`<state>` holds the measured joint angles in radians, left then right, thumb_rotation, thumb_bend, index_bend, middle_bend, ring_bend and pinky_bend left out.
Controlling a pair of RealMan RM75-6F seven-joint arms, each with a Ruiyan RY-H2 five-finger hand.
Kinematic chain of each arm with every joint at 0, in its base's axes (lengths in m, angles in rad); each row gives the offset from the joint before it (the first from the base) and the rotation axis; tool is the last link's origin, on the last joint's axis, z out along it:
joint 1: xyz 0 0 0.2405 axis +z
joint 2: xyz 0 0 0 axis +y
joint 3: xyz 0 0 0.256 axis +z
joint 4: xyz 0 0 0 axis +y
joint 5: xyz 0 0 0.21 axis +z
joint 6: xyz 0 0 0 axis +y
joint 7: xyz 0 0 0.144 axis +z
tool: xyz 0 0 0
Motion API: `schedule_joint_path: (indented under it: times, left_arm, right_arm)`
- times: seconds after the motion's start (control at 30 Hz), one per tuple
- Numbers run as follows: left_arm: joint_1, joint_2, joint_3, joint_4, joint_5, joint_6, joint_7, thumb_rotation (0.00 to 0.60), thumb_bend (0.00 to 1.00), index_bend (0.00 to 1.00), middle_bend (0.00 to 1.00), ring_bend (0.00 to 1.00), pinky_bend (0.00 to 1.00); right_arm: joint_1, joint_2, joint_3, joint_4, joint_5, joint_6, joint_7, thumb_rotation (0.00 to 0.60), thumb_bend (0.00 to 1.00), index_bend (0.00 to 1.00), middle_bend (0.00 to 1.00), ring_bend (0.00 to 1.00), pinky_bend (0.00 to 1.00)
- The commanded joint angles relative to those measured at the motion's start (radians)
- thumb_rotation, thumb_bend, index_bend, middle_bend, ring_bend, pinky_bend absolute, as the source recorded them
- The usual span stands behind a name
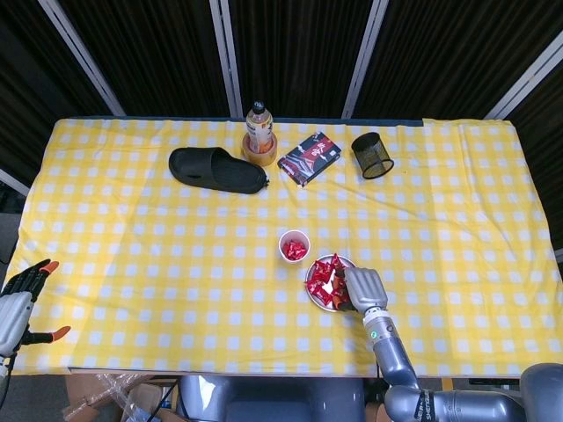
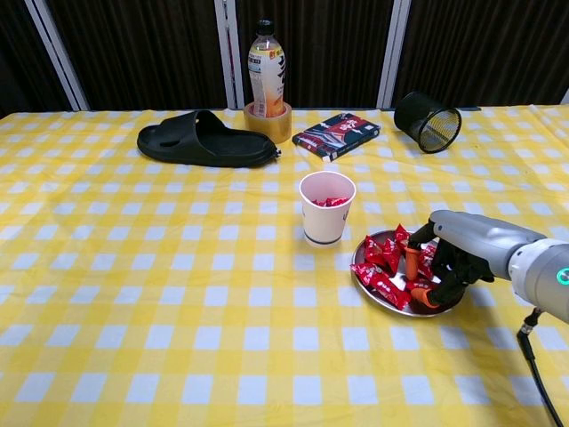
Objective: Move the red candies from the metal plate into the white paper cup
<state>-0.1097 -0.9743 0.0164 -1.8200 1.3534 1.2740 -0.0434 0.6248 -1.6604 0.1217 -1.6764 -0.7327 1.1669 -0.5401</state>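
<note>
The metal plate [image 2: 374, 294] [image 1: 312, 294] lies right of centre near the table's front edge and holds several red candies [image 2: 375, 258] [image 1: 318, 280]. Just left of it and further back stands the white paper cup [image 2: 326, 213] [image 1: 294, 247], with red candies inside. My right hand [image 2: 455, 252] [image 1: 361, 287] is down on the right side of the plate, its orange-tipped thumb and fingers curled in among the candies and pinching one. My left hand [image 1: 19, 293] hangs off the table's left front corner, fingers apart and holding nothing.
Along the back stand a black slipper [image 2: 203, 140], a drink bottle [image 2: 267, 66] inside a tape roll, a dark book [image 2: 337, 134] and a tipped black mesh cup [image 2: 426, 121]. A yellow checked cloth [image 2: 160, 294] covers the table.
</note>
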Motion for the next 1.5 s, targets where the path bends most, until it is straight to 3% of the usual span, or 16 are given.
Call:
schedule_joint_path:
  times: [0.03,0.87,1.5]
  left_arm:
    - [0.0,0.0,0.0,0.001,0.002,0.0,-0.002,0.6,0.05,0.0,0.0,0.0,0.0]
    - [0.003,0.0,0.001,0.002,0.012,0.007,-0.012,0.6,0.05,0.0,0.0,0.0,0.0]
    - [0.002,0.002,0.001,0.002,0.013,0.006,-0.016,0.6,0.05,0.0,0.0,0.0,0.0]
  right_arm:
    - [-0.002,0.002,0.003,-0.002,0.0,-0.001,0.0,0.6,0.45,0.55,0.93,0.9,0.85]
    - [-0.018,0.038,0.022,-0.055,-0.03,0.014,-0.005,0.6,0.47,0.58,0.93,0.9,0.84]
    - [0.011,0.102,0.099,-0.157,-0.053,0.048,-0.027,0.6,0.47,0.58,0.93,0.9,0.84]
